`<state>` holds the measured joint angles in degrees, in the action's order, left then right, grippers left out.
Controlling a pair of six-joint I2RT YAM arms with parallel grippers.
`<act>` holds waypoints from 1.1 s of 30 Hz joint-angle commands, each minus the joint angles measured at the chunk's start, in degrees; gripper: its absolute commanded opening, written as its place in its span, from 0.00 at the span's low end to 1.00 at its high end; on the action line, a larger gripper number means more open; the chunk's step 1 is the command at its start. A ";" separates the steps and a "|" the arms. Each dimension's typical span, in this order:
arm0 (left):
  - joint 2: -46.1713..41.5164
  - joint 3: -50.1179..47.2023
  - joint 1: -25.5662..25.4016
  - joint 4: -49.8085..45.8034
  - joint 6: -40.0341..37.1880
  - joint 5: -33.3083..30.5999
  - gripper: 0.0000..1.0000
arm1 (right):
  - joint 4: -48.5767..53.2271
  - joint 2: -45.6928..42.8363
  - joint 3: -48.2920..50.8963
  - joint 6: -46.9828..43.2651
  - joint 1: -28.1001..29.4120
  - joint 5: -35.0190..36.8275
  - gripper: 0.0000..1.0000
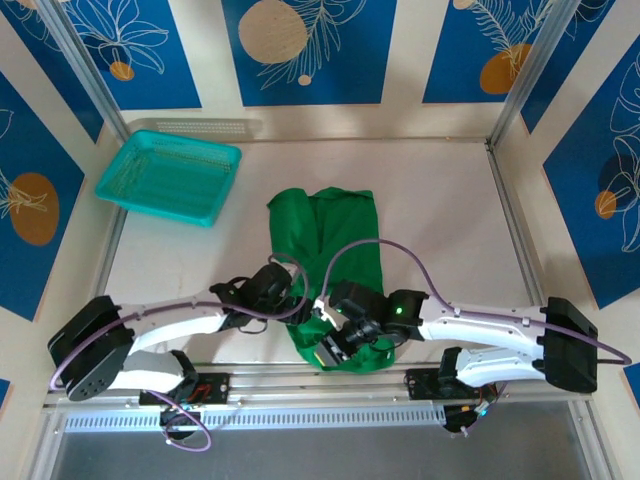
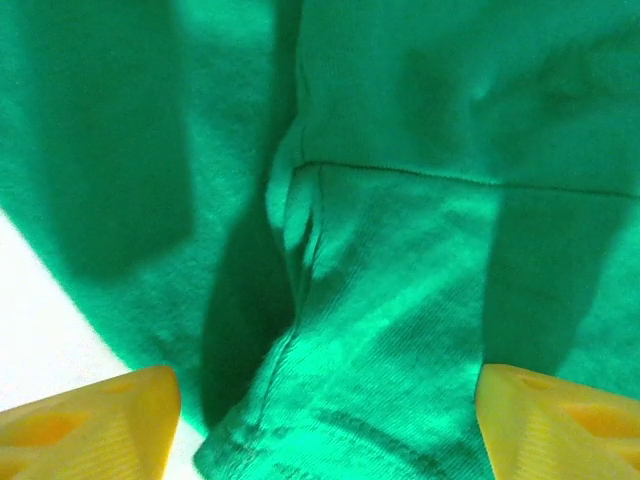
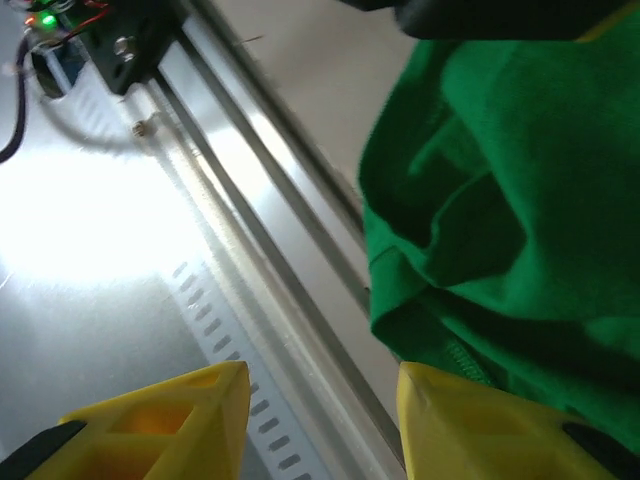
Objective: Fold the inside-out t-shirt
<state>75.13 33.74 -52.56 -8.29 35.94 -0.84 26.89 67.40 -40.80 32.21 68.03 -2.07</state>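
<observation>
Yellow fingers (image 2: 90, 420) of the left gripper (image 2: 328, 385) stand wide apart with nothing clamped, green cloth lying flat below the gap. A seam (image 2: 450, 175) crosses that cloth toward 3 o'clock, and a puckered fold runs down to the hem at 6 o'clock. The right gripper (image 3: 315, 385) is parted more narrowly and is also empty. Through its gap the rail (image 3: 270, 260) at the table's near edge shows, and the bunched edge of the shirt (image 3: 520, 150) sits just beside its finger on the 3 o'clock side. From above, the left gripper (image 1: 300, 302) comes in from 9 o'clock and the right gripper (image 1: 335, 350) from 3 o'clock, both meeting at the near end of the shirt (image 1: 335, 225). The shirt's long axis runs from 12 to 6 o'clock down the middle of the table (image 1: 440, 220), smooth at the far end and crumpled at the near one. The basket (image 1: 190, 142) lies well apart at 10 o'clock. As I read it, the left arm is better placed, already over cloth. The right arm would need to shift toward 3 o'clock to get fabric between its fingers. Any fold would carry the near end toward 12 o'clock.
</observation>
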 commanded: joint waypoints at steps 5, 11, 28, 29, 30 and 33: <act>3.52 1.42 0.60 0.53 0.11 3.01 0.46 | -7.07 5.81 0.93 2.77 0.48 7.66 0.46; 3.19 1.10 1.01 -0.82 -0.60 4.14 0.22 | -7.92 11.63 -3.69 3.04 4.51 11.72 0.45; -9.09 -6.04 6.47 3.18 2.99 15.37 0.00 | -10.68 11.49 -2.38 -8.40 9.32 5.45 0.01; -9.50 -6.79 7.31 4.50 4.21 16.55 0.00 | -10.01 10.35 -2.06 -10.13 10.37 5.70 0.00; -10.09 -7.67 8.46 5.90 5.93 17.55 0.00 | -9.10 9.06 -1.40 -11.87 11.39 6.01 0.00; -11.68 -8.69 12.38 6.07 11.60 17.16 0.00 | -8.81 7.04 1.05 -16.71 12.07 1.44 0.00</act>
<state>65.19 26.02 -42.98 -4.38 41.82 13.65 17.10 76.58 -42.02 22.57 79.35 5.37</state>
